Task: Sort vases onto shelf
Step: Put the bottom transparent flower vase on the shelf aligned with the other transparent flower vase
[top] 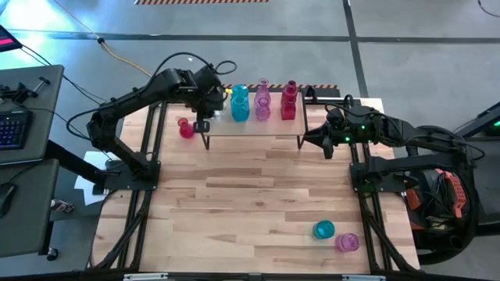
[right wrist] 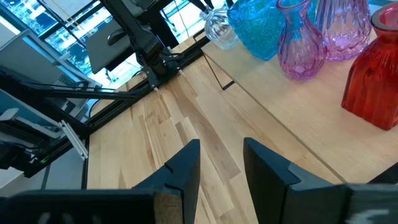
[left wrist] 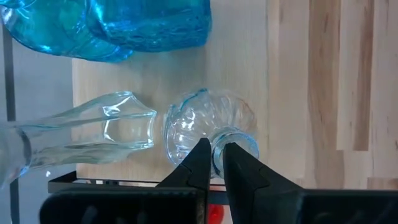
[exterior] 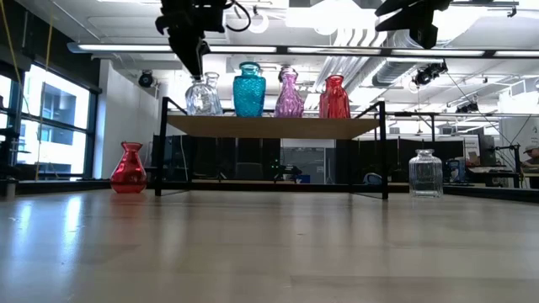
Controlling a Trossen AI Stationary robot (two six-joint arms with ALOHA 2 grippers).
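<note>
The shelf [top: 258, 129] stands at the table's far middle. On it stand a teal vase [top: 240, 103], pink vases [top: 262, 101], a red vase [top: 289, 101] and, at its left end, a tall clear vase [left wrist: 93, 130]. My left gripper [left wrist: 214, 152] comes down over that left end and is shut on a round clear vase [left wrist: 208, 124]. My right gripper [right wrist: 221, 165] waits open, off the shelf's right end [top: 324, 144], with nothing between its fingers. My left gripper pinches the round clear vase's mouth rim [left wrist: 217, 149] between its two fingers; one finger [left wrist: 239, 165] seems to reach inside the mouth, the other stays outside. The fingers slant steeply down from above. The vase is upright at the shelf top [exterior: 196, 99]; whether its base rests there I cannot tell.
A red vase [top: 186, 129] stands on the table left of the shelf. A clear jar [exterior: 425, 172] stands by the shelf's right end. A teal vase [top: 323, 229] and a pink vase [top: 347, 243] lie near the table's near right corner. The table's middle is bare wood.
</note>
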